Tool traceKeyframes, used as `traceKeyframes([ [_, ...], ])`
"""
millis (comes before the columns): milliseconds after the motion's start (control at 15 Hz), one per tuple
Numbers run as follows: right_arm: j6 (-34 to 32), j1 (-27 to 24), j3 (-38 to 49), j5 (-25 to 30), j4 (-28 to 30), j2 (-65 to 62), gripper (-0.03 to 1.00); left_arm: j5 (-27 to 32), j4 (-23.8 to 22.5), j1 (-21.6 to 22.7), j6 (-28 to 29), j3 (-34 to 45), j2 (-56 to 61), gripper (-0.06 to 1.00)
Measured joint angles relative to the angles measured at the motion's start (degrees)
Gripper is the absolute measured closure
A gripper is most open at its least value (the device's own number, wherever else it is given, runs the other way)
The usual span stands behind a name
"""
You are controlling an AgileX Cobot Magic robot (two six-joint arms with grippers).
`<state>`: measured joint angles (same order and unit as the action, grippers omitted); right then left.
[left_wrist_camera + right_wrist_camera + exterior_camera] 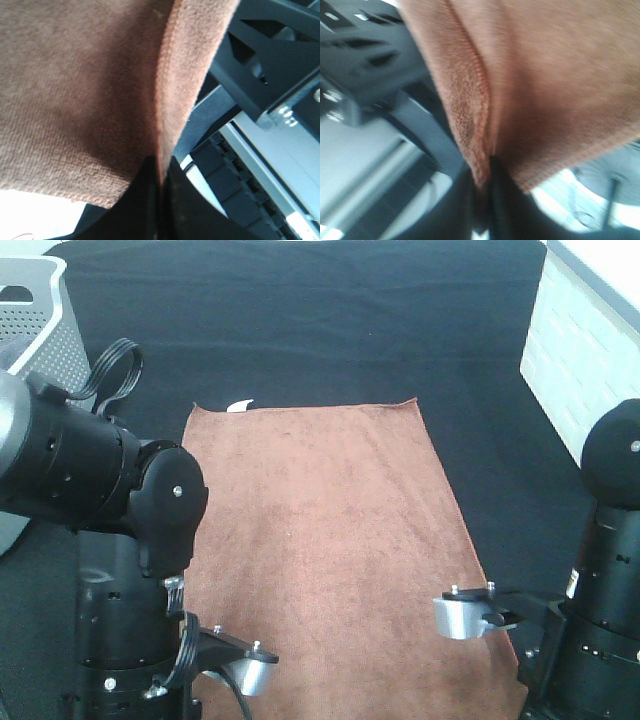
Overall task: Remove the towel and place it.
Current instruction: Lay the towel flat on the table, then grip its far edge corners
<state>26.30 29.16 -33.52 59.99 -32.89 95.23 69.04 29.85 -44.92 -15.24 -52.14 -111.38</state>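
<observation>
The towel (320, 540) is lying flat and spread out in the middle of the black cloth (300, 330). Its small white tag (238, 405) is sitting at the far short edge. The near short edge is reaching down to your two arms.

Your left claw (161, 172) is squeezing shut on the towel's hem at one near corner. The brown cloth is folding up between its dark fingers (195, 215). Your right claw (487, 172) is doing the same at the other near corner, pinching a fold of the hem tight with no gap showing.

So I think you are ending the placing step, and you are about to let go on both sides. The laying out is looking done, since most of the towel is lying flat. Next you are needing to open both claws and draw them away, so the towel is staying flat and not bunching. Be going gently, because a thin pinch on a hem could slip out.

The black cloth is covering the whole table and is looking soft, so it may be dragging on the towel. A grey basket (40, 330) with holes is sitting at the far left, well apart from the towel. Whether it is the place for the towel or not, I cannot tell. A white wall (590, 350) is standing at the far right.
</observation>
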Motion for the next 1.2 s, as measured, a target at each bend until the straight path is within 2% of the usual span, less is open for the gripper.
traceKeyframes([
  [67,0.00,0.00,0.00,0.00,-1.32,0.00,0.78,0.00,0.11,0.00,0.74,0.00,0.00,0.82],
  [267,-2.41,0.00,0.00,0.00,-2.41,0.00,0.38,0.00,0.29,0.00,5.04,0.00,0.00,0.42],
  [333,-2.69,0.00,0.00,0.00,-2.41,0.00,0.28,0.00,0.40,0.00,5.56,0.00,0.00,0.31],
  [400,-2.81,0.00,0.00,0.00,-2.41,-0.06,0.23,0.00,0.46,0.00,5.79,0.00,0.00,0.25],
  [667,-4.13,0.00,-4.47,0.52,-0.46,-4.24,0.19,-0.06,1.55,-0.06,5.50,-1.60,4.30,0.22],
  [800,-5.73,0.00,-7.45,0.63,1.32,-6.70,0.19,-0.74,2.01,-2.29,5.33,-1.43,6.70,0.22],
  [1000,-6.99,0.00,-8.77,0.80,2.23,-10.14,0.19,-3.67,-1.43,-7.51,4.81,-0.86,7.28,0.22],
  [1067,-6.99,0.00,-8.77,0.80,2.23,-10.14,0.19,-3.67,-1.43,-7.51,4.81,-0.86,7.28,0.22],
  [1200,-7.10,0.00,-8.77,0.86,2.23,-13.64,0.19,-8.02,-4.93,-9.34,4.70,-0.86,9.22,0.22],
])
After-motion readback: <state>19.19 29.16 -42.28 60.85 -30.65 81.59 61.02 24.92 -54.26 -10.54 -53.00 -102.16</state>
